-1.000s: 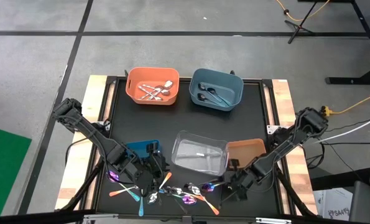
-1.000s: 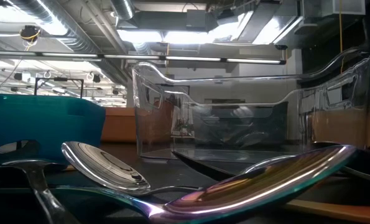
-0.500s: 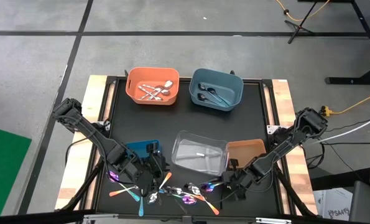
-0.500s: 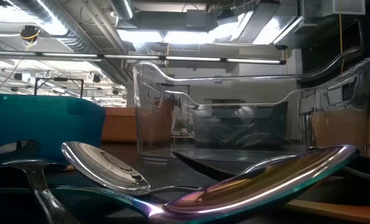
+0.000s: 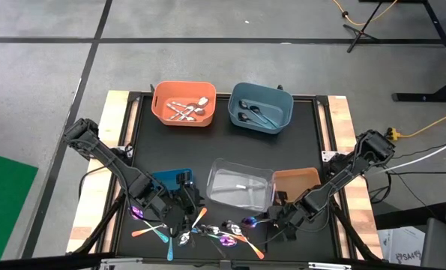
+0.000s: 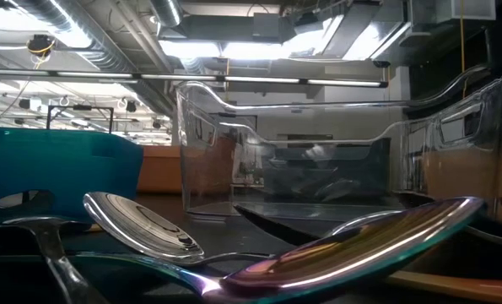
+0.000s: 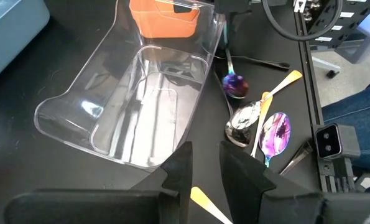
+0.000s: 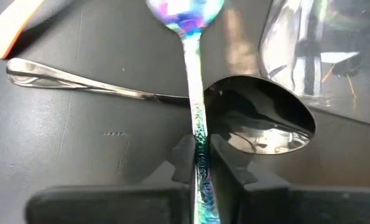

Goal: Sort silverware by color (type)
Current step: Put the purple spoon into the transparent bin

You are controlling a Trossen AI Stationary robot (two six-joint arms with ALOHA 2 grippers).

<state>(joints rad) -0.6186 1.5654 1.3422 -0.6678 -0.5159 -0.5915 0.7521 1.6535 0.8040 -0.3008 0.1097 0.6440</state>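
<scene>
Loose silverware (image 5: 208,229) lies in a heap near the table's front edge, between my two grippers. My right gripper (image 5: 273,223) is at the heap's right end, shut on an iridescent purple-teal spoon (image 8: 194,81). That spoon's handle runs beside a dark spoon's bowl (image 8: 259,124) and across a silver handle (image 8: 79,81). My left gripper (image 7: 206,165) hovers over the heap's left part with its fingers apart. An orange handle (image 7: 203,202) shows in the gap between them, and I cannot tell whether it touches them. My right gripper pinches the iridescent spoon's handle (image 8: 199,146) between its two fingers, coming down on it at a steep slant from the table's right. The handle runs straight away from the fingers, with the bowl (image 8: 185,9) at the far end. The spoon is held just off the table.
A clear bin (image 5: 241,186) and a brown bin (image 5: 297,180) stand just behind my right gripper. A small blue bin (image 5: 170,180) stands behind my left gripper. An orange bin (image 5: 159,105) with silver pieces and a blue bin (image 5: 286,101) with dark pieces stand at the far edge.
</scene>
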